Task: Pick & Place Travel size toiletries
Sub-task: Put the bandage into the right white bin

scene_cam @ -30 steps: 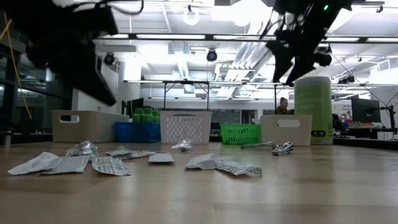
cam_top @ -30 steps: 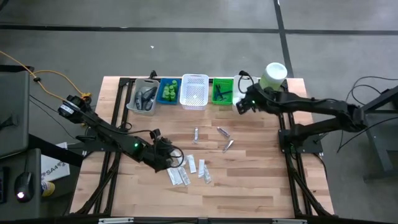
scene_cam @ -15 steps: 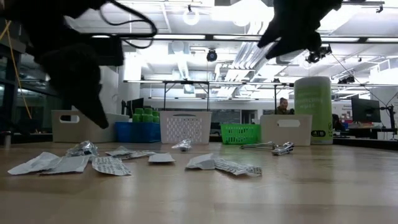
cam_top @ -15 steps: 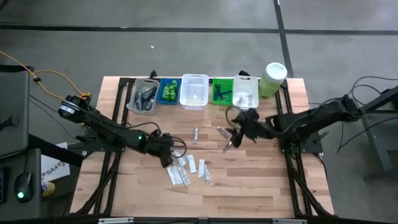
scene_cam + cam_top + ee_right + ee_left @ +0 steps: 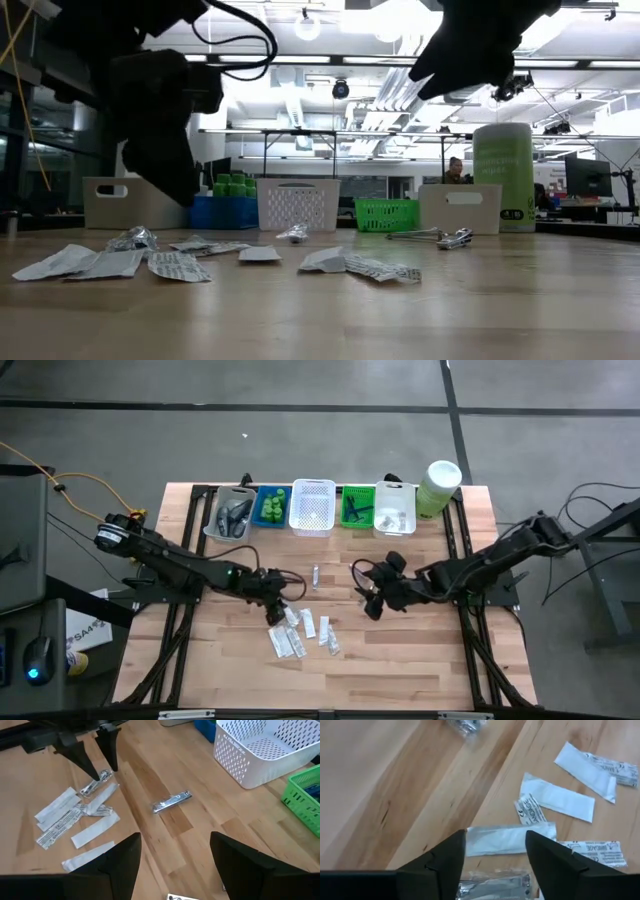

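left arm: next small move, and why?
Probably lower the left tool straight down onto the white sachet and close. Its fingers stand open and empty, the sachet lies flat on the table between their tips, though neighbouring sachets touch it.

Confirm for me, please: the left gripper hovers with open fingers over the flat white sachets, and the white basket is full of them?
Not quite: the white basket looks empty in the right wrist view. The left gripper does hover with open fingers over the sachets.
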`<state>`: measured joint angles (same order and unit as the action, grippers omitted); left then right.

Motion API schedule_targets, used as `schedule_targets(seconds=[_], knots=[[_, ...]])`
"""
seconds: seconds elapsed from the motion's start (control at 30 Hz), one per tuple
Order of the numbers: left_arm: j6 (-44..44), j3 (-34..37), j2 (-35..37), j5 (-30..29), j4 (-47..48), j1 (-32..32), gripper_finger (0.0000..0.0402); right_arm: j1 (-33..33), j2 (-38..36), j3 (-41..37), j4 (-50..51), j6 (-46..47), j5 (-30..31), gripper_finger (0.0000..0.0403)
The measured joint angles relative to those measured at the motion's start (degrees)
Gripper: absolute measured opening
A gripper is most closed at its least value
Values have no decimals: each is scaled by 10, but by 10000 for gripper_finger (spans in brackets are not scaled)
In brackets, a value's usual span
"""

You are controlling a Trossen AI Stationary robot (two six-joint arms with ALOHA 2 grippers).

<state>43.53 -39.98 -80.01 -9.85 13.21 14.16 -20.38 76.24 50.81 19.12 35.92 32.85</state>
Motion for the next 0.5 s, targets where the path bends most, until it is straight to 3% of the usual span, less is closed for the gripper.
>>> schedule_targets(seconds=[0.1,0.27,0.5], knots=[[0,-21,-10,0,13,0,225,0,2,0,0,0,1,231],[-2,-93,-76,-1,85,1,220,0,2,0,-1,-2,1,231],[3,-190,-167,-2,240,1,209,0,1,0,-2,-1,1,231]])
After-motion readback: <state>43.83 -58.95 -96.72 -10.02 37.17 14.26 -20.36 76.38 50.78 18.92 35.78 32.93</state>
